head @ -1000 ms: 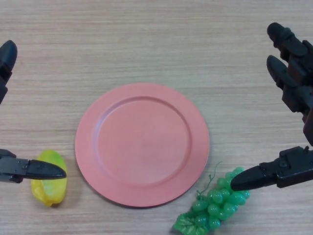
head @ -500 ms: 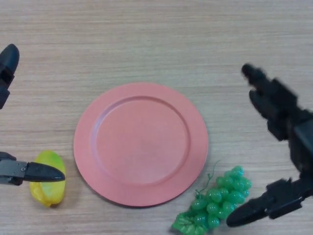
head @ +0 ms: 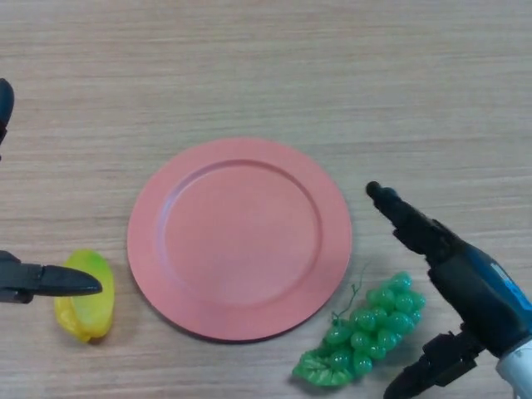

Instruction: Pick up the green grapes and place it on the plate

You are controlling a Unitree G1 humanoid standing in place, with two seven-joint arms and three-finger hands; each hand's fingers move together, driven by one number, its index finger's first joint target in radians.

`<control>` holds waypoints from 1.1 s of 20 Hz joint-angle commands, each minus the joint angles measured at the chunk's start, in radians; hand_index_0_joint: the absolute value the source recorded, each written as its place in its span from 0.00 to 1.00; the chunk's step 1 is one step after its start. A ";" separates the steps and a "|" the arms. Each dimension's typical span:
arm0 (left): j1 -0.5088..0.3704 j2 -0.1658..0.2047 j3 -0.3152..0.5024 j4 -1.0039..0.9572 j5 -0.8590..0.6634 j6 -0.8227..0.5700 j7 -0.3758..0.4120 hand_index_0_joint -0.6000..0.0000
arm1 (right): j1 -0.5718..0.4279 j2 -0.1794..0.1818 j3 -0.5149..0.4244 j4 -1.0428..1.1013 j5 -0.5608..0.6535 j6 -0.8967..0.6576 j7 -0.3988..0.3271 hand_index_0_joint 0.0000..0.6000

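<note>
A bunch of green grapes (head: pixel 366 334) lies on the wooden table, just off the lower right rim of a pink plate (head: pixel 239 237), which holds nothing. My right hand (head: pixel 465 283) is open and reaches down around the grapes. Its fingers (head: pixel 403 218) stretch above the bunch and its thumb (head: pixel 428 372) points in below it. They are close to the grapes but apart from them. My left hand (head: pixel 41 280) is at the left edge, open and idle.
A yellow-green fruit (head: pixel 85 296) lies on the table left of the plate, partly under my left thumb.
My right hand has moved down and left, from above and just right of the grapes to around them. The left hand has hardly moved.
</note>
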 commanded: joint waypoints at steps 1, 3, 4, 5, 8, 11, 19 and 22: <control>-0.016 0.035 0.034 -0.034 0.010 -0.173 -0.015 1.00 | -0.036 -0.028 -0.042 -0.005 -0.071 -0.190 -0.049 0.00; -0.020 0.035 0.027 -0.030 0.019 -0.175 -0.009 1.00 | -0.065 -0.035 -0.025 0.062 -0.174 -0.273 -0.040 0.00; -0.025 0.038 0.024 -0.029 0.024 -0.173 -0.003 1.00 | -0.098 -0.047 -0.020 0.126 -0.247 -0.339 -0.041 0.00; -0.026 0.038 0.022 -0.028 0.026 -0.175 -0.002 1.00 | -0.112 -0.052 -0.021 0.153 -0.275 -0.366 -0.036 0.00; -0.028 0.038 0.019 -0.021 0.031 -0.183 0.001 1.00 | -0.174 -0.076 -0.026 0.264 -0.408 -0.463 -0.021 0.00; -0.026 0.037 0.019 -0.019 0.032 -0.187 0.002 1.00 | -0.189 -0.086 -0.030 0.292 -0.454 -0.483 -0.023 0.50; -0.016 0.031 0.022 0.001 0.054 -0.227 0.004 1.00 | -0.218 -0.090 -0.046 0.342 -0.500 -0.465 -0.027 1.00; -0.018 0.029 0.016 0.004 0.061 -0.237 0.009 1.00 | -0.201 -0.078 -0.053 0.237 -0.438 -0.395 0.078 1.00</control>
